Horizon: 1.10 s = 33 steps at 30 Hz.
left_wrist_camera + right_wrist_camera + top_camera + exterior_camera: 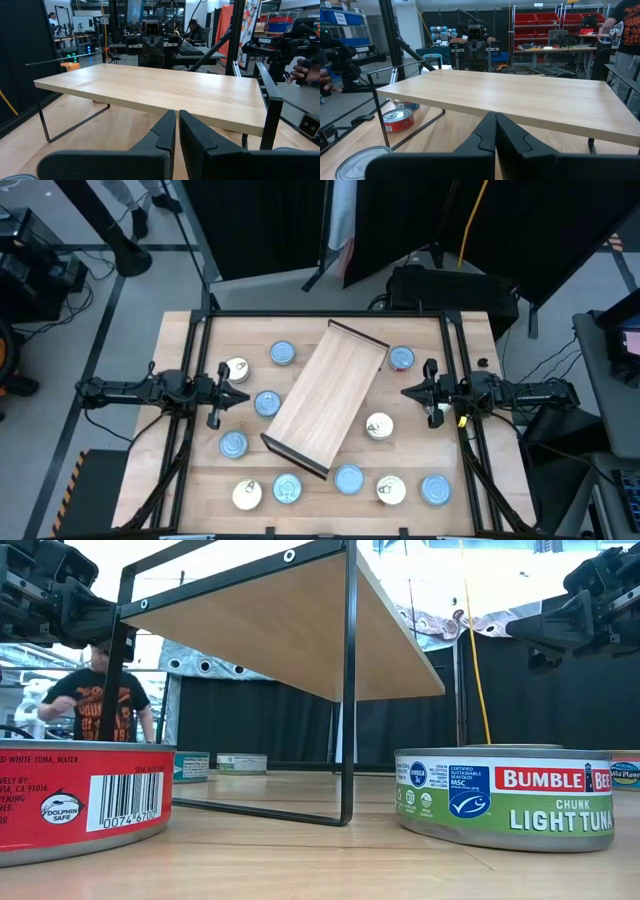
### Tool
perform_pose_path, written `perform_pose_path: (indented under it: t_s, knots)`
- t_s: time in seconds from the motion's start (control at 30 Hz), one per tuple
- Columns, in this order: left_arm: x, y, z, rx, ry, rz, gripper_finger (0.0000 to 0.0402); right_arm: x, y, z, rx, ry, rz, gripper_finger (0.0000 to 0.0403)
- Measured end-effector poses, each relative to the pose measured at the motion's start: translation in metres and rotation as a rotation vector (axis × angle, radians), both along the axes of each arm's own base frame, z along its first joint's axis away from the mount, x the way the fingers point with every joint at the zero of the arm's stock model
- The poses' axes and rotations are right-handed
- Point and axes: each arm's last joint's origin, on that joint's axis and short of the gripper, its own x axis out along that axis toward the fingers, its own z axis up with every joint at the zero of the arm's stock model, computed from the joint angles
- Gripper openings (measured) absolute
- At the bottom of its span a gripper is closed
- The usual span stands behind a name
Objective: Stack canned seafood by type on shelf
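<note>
We see the shelf (327, 397) lying diagonally mid-table, tins (283, 353) scattered around it (none on top), left gripper (243, 394) and right gripper (408, 392) flanking it, both clenched empty.

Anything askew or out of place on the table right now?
The shelf sits diagonally across the table instead of square to its edges. Its top is bare; the tins lie scattered around it, blue and cream tops mixed, none stacked.
</note>
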Motion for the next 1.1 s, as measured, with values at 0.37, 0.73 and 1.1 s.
perform_pose_path:
  t_s: [0.37,0.73,1.1]
  knots:
    - [0.0,0.0,0.0,0.0,0.0,0.0,0.0028,0.0,0.0,0.0,-0.005,0.0,-0.007,0.0]
    - [0.0,0.0,0.0,0.0,0.0,0.0,0.0028,0.0,0.0,0.004,0.019,-0.045,-0.013,0.0]
    - [0.0,0.0,0.0,0.0,0.0,0.0,0.0028,-0.012,-0.002,0.086,-0.012,-0.055,-0.062,0.0]
